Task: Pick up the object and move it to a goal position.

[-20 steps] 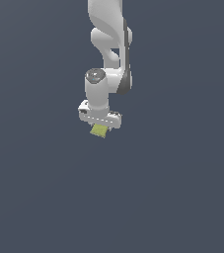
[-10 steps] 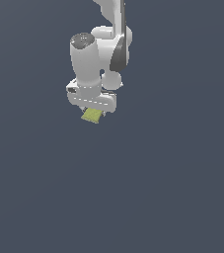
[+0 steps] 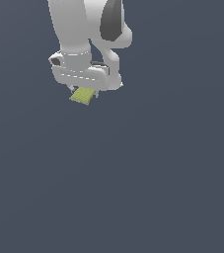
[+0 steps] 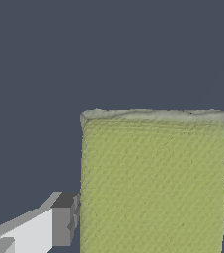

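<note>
The object is a small flat yellow-green block (image 3: 83, 95) with a mottled surface. It hangs from under my white gripper (image 3: 86, 91) in the upper part of the exterior view, toward that view's left, well above the dark ground. The gripper is shut on it; the fingers are mostly hidden behind the hand. In the wrist view the block (image 4: 155, 183) fills much of the picture, clamped between two grey finger pads (image 4: 64, 225), one on each side.
A plain dark blue-grey ground (image 3: 133, 188) fills the rest of both views. No other object and no goal marker shows.
The arm has moved up and toward the exterior view's left and looks larger, closer to the camera. The block has stayed in the gripper.
</note>
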`<state>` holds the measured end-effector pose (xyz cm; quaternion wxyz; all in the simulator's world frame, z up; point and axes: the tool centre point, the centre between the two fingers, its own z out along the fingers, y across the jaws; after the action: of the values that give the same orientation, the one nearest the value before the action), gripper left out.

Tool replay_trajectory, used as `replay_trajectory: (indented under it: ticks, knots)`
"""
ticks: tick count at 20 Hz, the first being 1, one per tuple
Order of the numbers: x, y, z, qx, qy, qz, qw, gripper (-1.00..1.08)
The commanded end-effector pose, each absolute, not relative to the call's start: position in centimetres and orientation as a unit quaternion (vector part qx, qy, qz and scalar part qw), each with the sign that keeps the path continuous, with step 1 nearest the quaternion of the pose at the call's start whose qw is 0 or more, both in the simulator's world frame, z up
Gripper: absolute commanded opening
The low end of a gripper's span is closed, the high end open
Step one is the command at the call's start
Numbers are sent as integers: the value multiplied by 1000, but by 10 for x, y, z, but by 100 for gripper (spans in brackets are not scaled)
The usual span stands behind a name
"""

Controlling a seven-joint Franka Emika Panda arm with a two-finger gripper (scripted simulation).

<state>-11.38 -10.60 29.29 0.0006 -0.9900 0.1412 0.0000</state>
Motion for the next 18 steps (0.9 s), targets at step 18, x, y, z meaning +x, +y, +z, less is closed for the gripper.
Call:
replay_trajectory:
  ticks: [18]
  knots:
    - [-115, -146, 448, -990, 141, 0, 0, -100]
